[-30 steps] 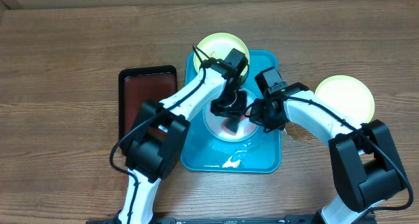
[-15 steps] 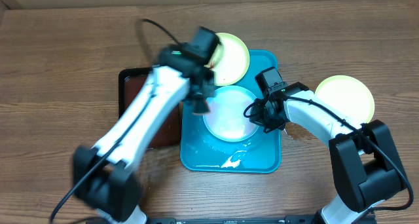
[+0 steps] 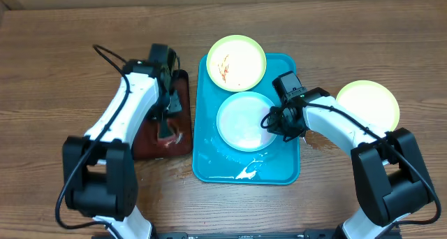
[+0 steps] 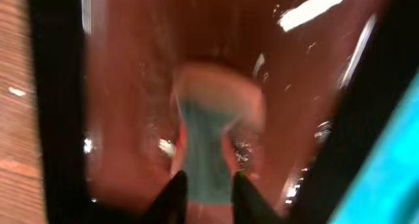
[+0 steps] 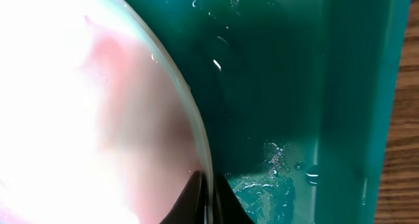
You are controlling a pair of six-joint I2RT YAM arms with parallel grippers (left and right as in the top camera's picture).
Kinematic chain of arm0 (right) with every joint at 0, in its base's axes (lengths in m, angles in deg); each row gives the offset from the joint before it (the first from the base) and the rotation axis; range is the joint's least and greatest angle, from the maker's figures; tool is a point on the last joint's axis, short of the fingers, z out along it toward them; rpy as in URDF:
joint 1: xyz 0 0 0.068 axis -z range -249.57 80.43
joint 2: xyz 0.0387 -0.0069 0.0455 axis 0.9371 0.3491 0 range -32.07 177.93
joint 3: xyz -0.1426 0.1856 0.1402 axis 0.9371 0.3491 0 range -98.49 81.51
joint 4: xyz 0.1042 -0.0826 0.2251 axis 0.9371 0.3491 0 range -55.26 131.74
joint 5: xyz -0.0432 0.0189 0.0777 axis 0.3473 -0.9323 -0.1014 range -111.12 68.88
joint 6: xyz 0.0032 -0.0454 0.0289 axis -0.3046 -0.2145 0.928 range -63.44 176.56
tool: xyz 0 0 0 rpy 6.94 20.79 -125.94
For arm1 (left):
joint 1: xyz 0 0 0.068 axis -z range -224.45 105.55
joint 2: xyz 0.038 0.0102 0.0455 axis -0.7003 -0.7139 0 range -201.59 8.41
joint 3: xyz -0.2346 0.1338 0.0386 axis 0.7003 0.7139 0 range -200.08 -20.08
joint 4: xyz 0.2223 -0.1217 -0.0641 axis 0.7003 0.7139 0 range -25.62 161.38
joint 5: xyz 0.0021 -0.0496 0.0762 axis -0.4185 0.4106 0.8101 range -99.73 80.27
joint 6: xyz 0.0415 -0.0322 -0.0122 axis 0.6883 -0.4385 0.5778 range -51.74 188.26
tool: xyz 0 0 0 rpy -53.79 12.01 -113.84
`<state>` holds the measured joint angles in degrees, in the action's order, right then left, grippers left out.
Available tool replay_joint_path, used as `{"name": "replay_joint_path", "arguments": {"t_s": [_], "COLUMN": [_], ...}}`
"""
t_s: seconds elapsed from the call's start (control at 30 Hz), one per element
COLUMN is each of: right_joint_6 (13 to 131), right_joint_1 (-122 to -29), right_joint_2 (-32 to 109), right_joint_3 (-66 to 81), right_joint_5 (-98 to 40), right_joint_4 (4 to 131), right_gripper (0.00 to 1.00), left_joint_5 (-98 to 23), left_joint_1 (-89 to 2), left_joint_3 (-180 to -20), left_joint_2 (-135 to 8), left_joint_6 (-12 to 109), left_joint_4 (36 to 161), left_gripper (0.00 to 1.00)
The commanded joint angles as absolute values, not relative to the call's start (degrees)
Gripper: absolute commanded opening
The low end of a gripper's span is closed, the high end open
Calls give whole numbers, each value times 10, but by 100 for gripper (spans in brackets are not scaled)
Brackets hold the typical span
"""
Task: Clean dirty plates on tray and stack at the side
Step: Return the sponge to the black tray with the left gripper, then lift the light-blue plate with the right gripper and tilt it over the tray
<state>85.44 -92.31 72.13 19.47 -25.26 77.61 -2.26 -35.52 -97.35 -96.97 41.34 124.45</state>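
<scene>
With left gripper (image 4: 206, 185) opening around teal sponge (image 4: 206, 152), release it into black tray (image 4: 55, 119), just left of turquoise tray (image 3: 279, 172). With right gripper (image 5: 209, 188) pinched on rim of light-blue plate (image 5: 98, 119), mid-tray, hold it flat. Done with left arm (image 3: 129, 110) stretched forward, right arm (image 3: 335, 124) bent inward from tray's right.

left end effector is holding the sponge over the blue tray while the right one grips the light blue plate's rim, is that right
Not quite. The left end effector releases the sponge over the black tray, not the blue tray, as the overhead view shows. The rest stands: the right end effector grips the rim of the light blue plate.
</scene>
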Motion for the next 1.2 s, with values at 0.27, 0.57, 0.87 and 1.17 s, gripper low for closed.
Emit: {"name": "replay_joint_path", "arguments": {"t_s": [0.27, 0.57, 0.87, 1.17], "right_joint_6": [736, 680, 681, 684], "right_joint_1": [-947, -1073, -1192, -1268], "right_joint_2": [718, 714, 733, 790], "right_joint_3": [20, -172, -171, -171], "right_joint_5": [-192, -45, 80, 236], "right_joint_4": [942, 976, 830, 800], "right_gripper": [4, 4, 4, 4], "left_joint_5": [-83, -149, -193, -185], "left_joint_1": [-404, -487, -549, -549], "left_joint_3": [-1078, -1166, -1174, -1173], "left_joint_2": [-878, -790, -747, -747], "left_joint_6": [430, 441, 441, 441], "left_joint_4": [1299, 1345, 1360, 1372], "left_gripper": [66, 100, 100, 100]}}
